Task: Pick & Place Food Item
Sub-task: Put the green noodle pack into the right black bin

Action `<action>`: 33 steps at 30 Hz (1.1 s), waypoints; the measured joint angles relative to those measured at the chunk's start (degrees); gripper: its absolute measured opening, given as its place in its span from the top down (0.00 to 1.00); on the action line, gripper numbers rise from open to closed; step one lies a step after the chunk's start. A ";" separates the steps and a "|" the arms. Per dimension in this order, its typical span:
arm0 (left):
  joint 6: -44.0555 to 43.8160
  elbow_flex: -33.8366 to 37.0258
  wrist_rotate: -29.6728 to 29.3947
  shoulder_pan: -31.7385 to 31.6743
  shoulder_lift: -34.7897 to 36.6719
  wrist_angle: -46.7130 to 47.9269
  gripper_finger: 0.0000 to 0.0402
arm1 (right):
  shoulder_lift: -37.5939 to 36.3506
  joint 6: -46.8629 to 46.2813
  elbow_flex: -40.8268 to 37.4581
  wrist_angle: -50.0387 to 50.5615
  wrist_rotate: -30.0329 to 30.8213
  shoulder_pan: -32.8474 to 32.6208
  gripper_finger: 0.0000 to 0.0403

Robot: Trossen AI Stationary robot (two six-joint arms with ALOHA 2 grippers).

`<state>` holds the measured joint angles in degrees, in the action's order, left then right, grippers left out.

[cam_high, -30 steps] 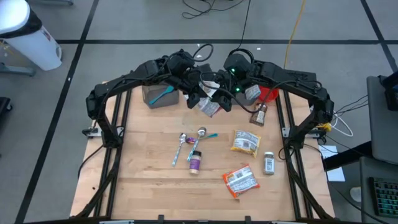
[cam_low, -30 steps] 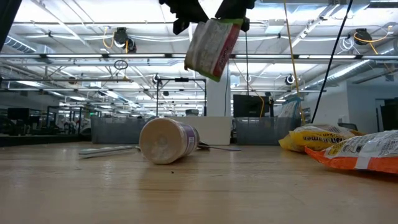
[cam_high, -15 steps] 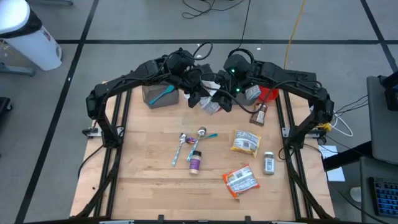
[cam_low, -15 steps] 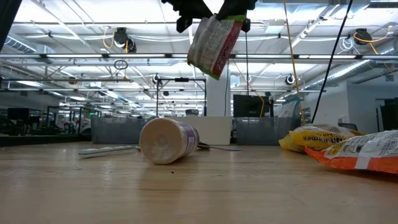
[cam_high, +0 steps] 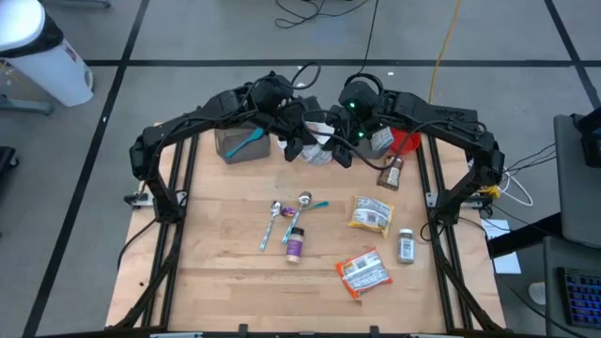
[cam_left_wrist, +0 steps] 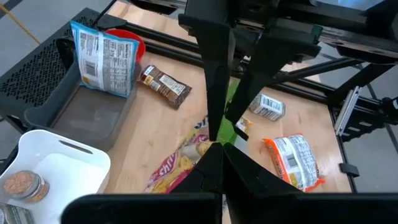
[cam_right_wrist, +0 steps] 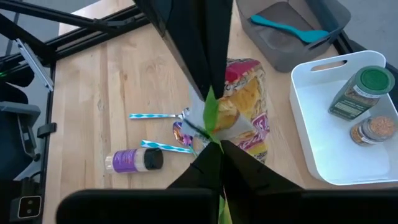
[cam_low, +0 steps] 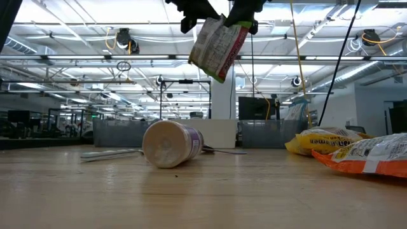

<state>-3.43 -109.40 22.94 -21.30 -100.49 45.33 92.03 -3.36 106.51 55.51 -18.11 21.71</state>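
Here both tools [cam_high: 319,141] pinch the airborne packet [cam_low: 218,46]

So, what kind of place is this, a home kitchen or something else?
Probably a robotics lab or workshop, not a kitchen: the low view shows an open ceiling with pipes and lights, and the high view shows a wooden table in a metal frame and cables on the floor.

Bench [cam_high: 216,272]: pale wood, matt, visible grain. Pouch [cam_low: 218,48] held aloft: glossy crinkled film. Bag [cam_high: 370,215] at 3 o'clock: shiny yellow plastic. Spoons [cam_high: 272,218]: polished metal. Bin [cam_right_wrist: 317,149]: smooth white plastic.
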 joint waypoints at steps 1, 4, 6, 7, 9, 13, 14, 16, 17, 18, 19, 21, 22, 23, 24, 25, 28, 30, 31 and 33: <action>-0.23 0.00 -0.02 0.00 0.00 -0.03 0.99 | 0.00 -0.06 -0.01 -0.07 0.00 0.00 1.00; -0.78 0.00 -0.20 0.00 0.00 -0.87 0.99 | 0.02 -0.04 -0.01 -0.38 -0.04 0.00 1.00; -0.78 0.00 -0.51 0.00 0.00 -2.02 0.99 | 0.02 -0.17 -0.01 -0.43 -0.15 0.00 1.00; -0.78 0.02 -0.52 0.00 0.00 -2.73 0.98 | 0.02 -0.30 -0.01 -0.52 -0.15 0.00 1.00; -0.78 0.02 -0.52 -0.13 -0.02 -4.44 0.95 | 0.02 -0.45 -0.01 -0.70 -0.14 0.00 1.00; -0.82 0.02 -0.36 -1.05 0.04 -6.66 0.85 | 0.15 -1.32 -0.01 0.07 -0.02 0.10 1.00; -0.82 0.02 -0.35 -1.47 0.04 -6.62 0.82 | 0.17 -1.40 -0.04 0.41 -0.04 0.30 1.00; -0.82 0.02 -0.47 -2.48 0.02 -6.49 0.75 | 0.15 -1.52 -0.04 1.31 -0.07 0.45 1.00; -0.84 0.02 -0.48 -3.04 0.02 -6.44 0.72 | 0.13 -1.55 -0.04 1.62 0.06 0.58 1.00; -0.84 0.02 -0.46 -3.68 0.02 -6.45 0.69 | 0.13 -1.90 -0.04 1.90 0.04 0.79 1.00; -0.84 0.02 -0.44 -4.37 0.04 -6.39 0.66 | 0.13 -2.47 -0.04 2.20 0.08 0.99 1.00; -0.80 0.02 -0.46 -6.31 0.65 -5.30 0.62 | 0.13 -3.80 -0.04 2.27 0.09 1.48 1.00; -0.78 0.02 -0.48 -7.32 0.94 -4.76 0.60 | 0.13 -4.62 -0.04 2.25 0.09 1.67 1.00; -0.88 0.02 -0.47 -8.34 1.31 -4.78 0.58 | 0.09 -5.28 -0.04 2.24 0.07 1.94 1.00; -1.56 0.02 -0.44 -9.54 1.86 -4.61 0.57 | 0.09 -5.81 -0.04 2.21 0.08 2.14 1.00; -2.49 0.02 -0.43 -10.86 2.37 -3.91 0.56 | 0.00 -6.18 -0.04 2.23 0.10 2.40 1.00; -4.26 0.02 -0.02 -14.67 3.84 -2.13 0.54 | -0.77 -6.46 -0.04 2.16 1.37 3.79 1.00; -4.71 0.02 0.53 -17.43 4.83 -0.84 0.54 | -0.94 -6.94 0.01 1.99 3.26 5.07 1.00; -4.94 0.02 0.88 -18.81 5.33 -0.61 0.54 | -0.94 -7.50 0.01 1.99 4.18 5.92 1.00; -5.87 0.02 1.39 -21.40 6.34 -0.06 0.54 | -0.99 -8.62 -0.07 2.16 4.67 8.05 1.00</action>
<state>-9.30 -109.38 24.33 -42.70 -94.15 45.27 91.03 -11.98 106.44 57.67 -13.44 29.77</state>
